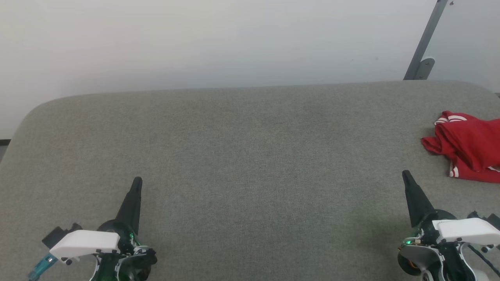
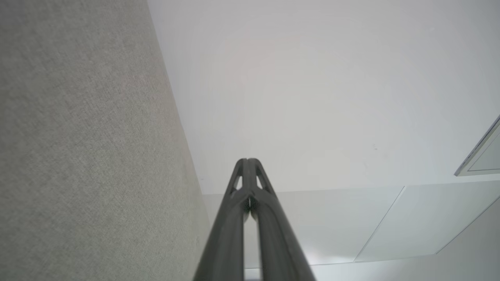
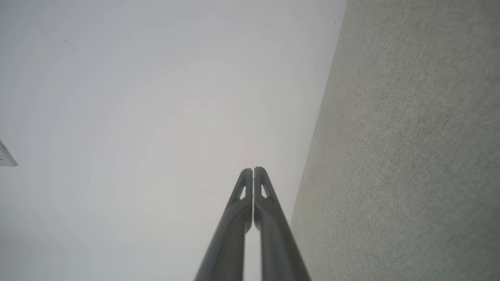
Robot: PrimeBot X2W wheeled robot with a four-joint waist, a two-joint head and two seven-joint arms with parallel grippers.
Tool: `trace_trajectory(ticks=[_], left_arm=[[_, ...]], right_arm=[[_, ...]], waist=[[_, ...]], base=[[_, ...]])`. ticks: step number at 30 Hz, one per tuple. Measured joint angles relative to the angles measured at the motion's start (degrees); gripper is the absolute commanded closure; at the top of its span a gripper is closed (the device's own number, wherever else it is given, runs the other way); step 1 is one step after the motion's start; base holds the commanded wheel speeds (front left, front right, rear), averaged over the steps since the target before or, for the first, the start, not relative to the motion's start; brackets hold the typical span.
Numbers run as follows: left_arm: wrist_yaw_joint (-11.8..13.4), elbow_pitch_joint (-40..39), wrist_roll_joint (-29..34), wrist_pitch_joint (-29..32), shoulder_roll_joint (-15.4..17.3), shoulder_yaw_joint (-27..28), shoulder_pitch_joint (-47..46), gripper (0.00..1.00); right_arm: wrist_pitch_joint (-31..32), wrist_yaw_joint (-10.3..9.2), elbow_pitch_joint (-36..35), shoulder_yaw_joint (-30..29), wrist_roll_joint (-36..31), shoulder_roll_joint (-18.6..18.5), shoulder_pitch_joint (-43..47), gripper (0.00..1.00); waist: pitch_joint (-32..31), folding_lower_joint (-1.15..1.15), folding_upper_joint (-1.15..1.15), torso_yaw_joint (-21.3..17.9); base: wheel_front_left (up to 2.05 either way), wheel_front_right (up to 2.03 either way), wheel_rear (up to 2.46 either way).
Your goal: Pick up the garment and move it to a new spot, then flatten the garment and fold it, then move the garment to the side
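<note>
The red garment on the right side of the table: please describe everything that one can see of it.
The garment is soft red cloth with red-and-white striped trim showing at its upper left and along its lower edge. It lies crumpled in a loose heap, neither flat nor folded, on the right side of the grey fabric-covered table. The right edge of the head view cuts it off. No lettering shows. Only the table touches it; the right gripper, shut, is nearest but apart from it.
</note>
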Motion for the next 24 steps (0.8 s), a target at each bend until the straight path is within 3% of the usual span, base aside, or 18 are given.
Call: trace_trajectory(ticks=[24], left_arm=[[0.0,0.0,-0.4,0.1,-0.1,0.0,0.0,1.00]], right_arm=[[0.1,0.00,0.0,0.0,0.5,0.1,-0.1,1.00]], waist=[[0.0,0.00,0.00,0.0]], base=[[0.00,0.00,0.00]])
